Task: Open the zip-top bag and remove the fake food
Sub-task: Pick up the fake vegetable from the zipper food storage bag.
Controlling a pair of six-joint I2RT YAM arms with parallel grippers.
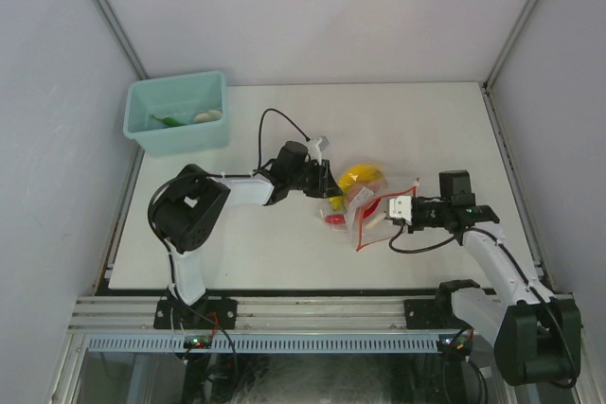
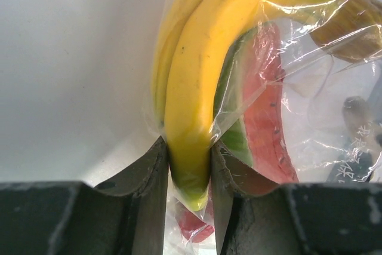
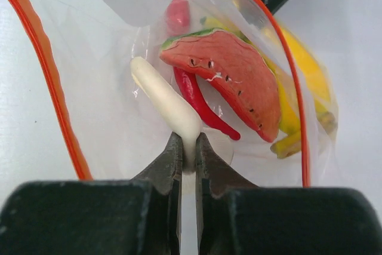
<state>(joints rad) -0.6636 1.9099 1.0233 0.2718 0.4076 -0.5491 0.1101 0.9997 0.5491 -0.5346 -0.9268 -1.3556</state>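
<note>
The zip-top bag (image 1: 383, 194) lies mid-table, its mouth edged by the red-orange zip strip (image 3: 51, 82) and open toward my right arm. Inside are a yellow banana (image 2: 197, 88), a watermelon slice (image 3: 230, 76), a red chili (image 3: 200, 100) and a whitish piece (image 3: 161, 94). At the bag's far-left end, my left gripper (image 2: 190, 147) (image 1: 329, 186) pinches the banana's tip through the plastic. My right gripper (image 3: 189, 141) (image 1: 388, 215) reaches into the mouth, shut on the end of the whitish piece.
A teal bin (image 1: 177, 144) stands at the back left with a green piece (image 1: 169, 121) and a white piece (image 1: 208, 115) in it. The left arm's black cable (image 1: 275, 115) loops over the table behind the bag.
</note>
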